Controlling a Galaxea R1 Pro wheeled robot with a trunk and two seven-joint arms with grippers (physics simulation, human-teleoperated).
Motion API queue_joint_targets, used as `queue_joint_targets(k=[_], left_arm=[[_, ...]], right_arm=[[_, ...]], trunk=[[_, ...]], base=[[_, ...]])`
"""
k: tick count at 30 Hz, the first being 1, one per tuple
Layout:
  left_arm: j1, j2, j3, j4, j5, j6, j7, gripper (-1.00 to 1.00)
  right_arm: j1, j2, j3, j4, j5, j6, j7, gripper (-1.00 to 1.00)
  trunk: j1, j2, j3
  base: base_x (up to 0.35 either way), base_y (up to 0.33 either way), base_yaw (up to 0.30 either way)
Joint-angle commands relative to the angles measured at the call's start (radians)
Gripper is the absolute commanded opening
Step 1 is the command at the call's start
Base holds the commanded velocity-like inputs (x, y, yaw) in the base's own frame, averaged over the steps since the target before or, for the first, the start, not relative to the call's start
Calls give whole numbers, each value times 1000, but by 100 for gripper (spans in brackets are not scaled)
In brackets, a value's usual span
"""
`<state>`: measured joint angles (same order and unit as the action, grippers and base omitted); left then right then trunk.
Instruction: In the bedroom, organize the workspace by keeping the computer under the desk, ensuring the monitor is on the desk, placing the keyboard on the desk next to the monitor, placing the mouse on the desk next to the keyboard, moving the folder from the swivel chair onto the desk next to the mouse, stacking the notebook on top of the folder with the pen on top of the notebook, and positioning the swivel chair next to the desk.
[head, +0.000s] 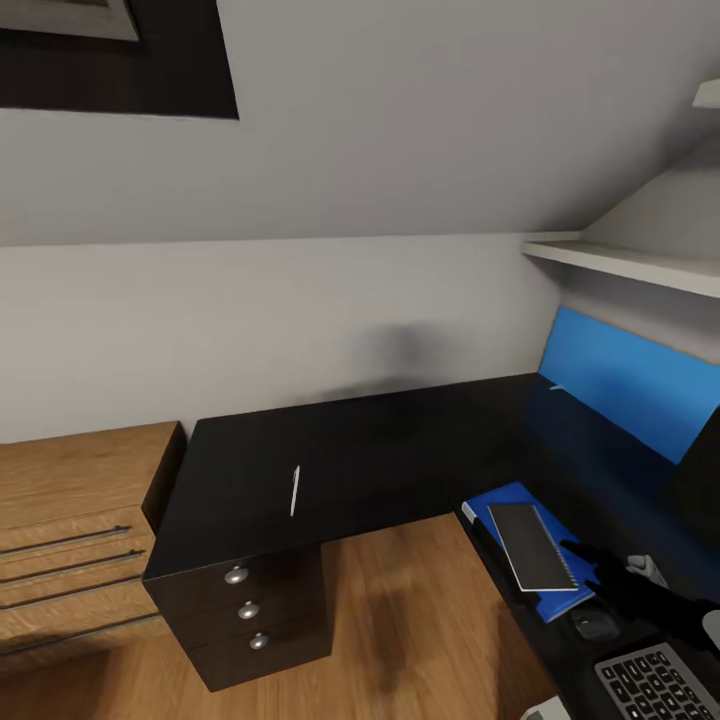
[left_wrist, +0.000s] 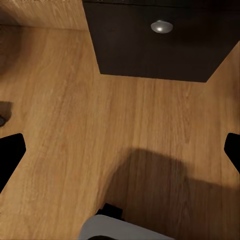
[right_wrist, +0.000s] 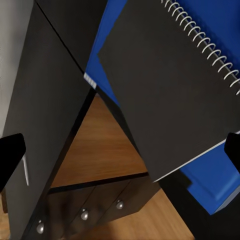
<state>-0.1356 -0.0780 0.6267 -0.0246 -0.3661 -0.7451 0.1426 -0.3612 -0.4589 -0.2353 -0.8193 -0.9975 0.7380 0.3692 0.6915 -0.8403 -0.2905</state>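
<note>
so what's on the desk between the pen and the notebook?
Nothing: in the head view, only bare black desk top runs from the pen to the notebook, which lies on the folder.

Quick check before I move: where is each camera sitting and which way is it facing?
Head view: high on the robot, looking down over the desk; right gripper beside the notebook.
Left wrist view: above the floor, facing a drawer knob; fingertips at the edges.
Right wrist view: over notebook and folder. It shares the pen with the head view.
</note>
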Motion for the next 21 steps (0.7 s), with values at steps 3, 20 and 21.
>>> queue_joint_targets(k=[3, 20, 21], left_arm=[[-1, 0, 2, 0, -11, -2, 9, 100], [0, 0, 2, 0, -11, -1, 9, 100], [0, 0, 2, 0, -11, -1, 9, 100]], right_arm=[[-1, 0, -2, -1, 1, 6, 4, 100], [-1, 10, 63, -164, 34, -7, 102, 100], [-1, 10, 77, -176, 42, -9, 102, 100]], trunk=[[-11, 20, 8], [-77, 139, 61], [-77, 139, 61]], base=[[0, 0, 0], [0, 0, 0], [0, 0, 0]])
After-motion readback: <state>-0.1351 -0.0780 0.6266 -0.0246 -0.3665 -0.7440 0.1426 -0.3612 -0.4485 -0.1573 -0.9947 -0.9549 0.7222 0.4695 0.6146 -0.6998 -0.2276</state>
